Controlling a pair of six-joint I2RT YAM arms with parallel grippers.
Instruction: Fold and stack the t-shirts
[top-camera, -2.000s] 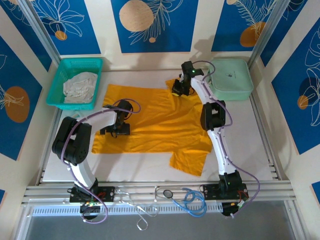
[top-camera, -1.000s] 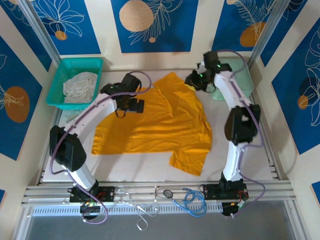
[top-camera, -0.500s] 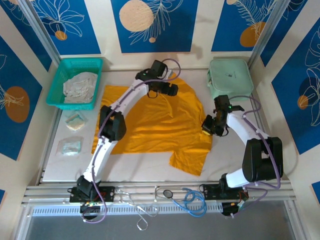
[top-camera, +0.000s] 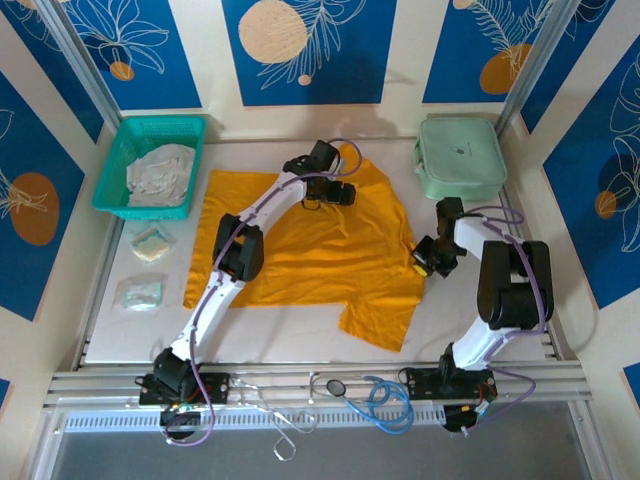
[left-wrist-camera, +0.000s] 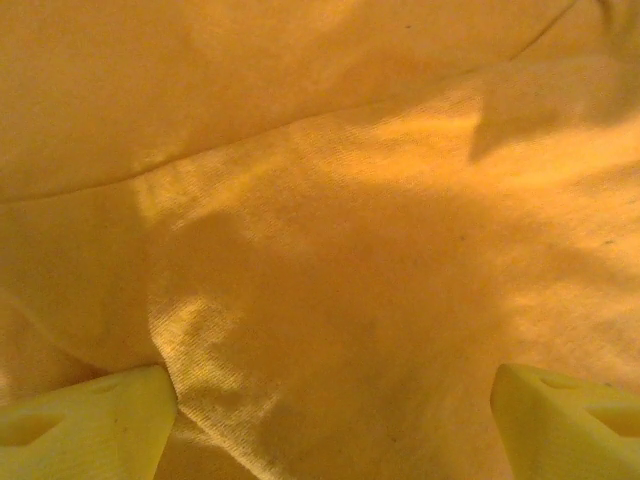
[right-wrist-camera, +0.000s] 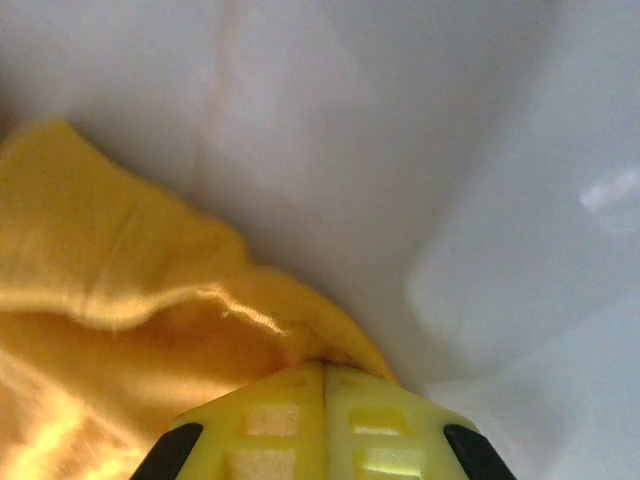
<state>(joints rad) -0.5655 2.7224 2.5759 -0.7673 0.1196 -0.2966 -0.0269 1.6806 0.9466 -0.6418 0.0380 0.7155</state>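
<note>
The mustard-orange t-shirt (top-camera: 310, 250) is lying spread out flat across the middle of the white bench (top-camera: 260, 335), one sleeve poking toward the near edge. Room-wise, there's a bare strip running along the near side and another down the right side between the shirt's edge and the rail. The left strip is tighter, since two small packets (top-camera: 150, 243) are sitting there just beside the shirt. At the back, the teal basket (top-camera: 118, 150) is taking up the left corner with the whitish-grey garment (top-camera: 160, 172) bunched inside it. The mint-green case (top-camera: 460, 158) is filling the right corner, close to the shirt's upper right edge but not touching it.

The left pincer (top-camera: 335, 190) is reaching way out over the back part of the shirt. In its wrist view the yellow fingers (left-wrist-camera: 90, 425) are standing wide apart, low over the cloth, with nothing gripped between them.

The right pincer (top-camera: 428, 258) is sitting right at the shirt's right edge. Its fingers (right-wrist-camera: 270, 425) are pressed together, and the orange cloth is bunching up into the tips, so it's pinching the shirt's edge, with bare bench just beyond.
</note>
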